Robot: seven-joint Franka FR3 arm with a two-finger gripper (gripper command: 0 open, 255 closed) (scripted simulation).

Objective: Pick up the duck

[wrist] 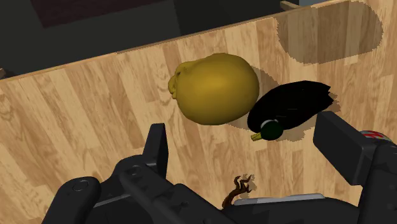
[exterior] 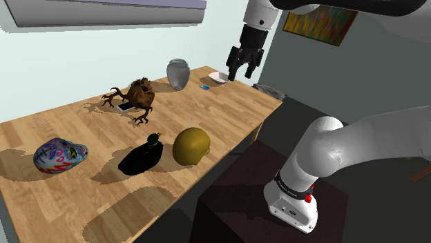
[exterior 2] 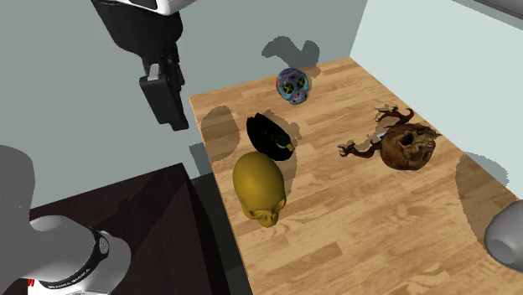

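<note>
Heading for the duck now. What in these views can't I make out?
Wrist view: the brown rooted figure is mostly hidden behind the body of the end effector.
Second exterior view: the grey vase is cut off by the right edge.
Shoulder view: the small blue item beside the white bowl is too small to identify.
Wrist view: shadow hides whether the duck touches the yellow lump.

White glossy arm (exterior: 366,141), rounded links. Dark joint band (exterior: 289,185); small red marks (exterior: 309,200) beside it. Gripper (exterior: 241,74) all black, fingers (wrist: 157,149) blocky.
</note>
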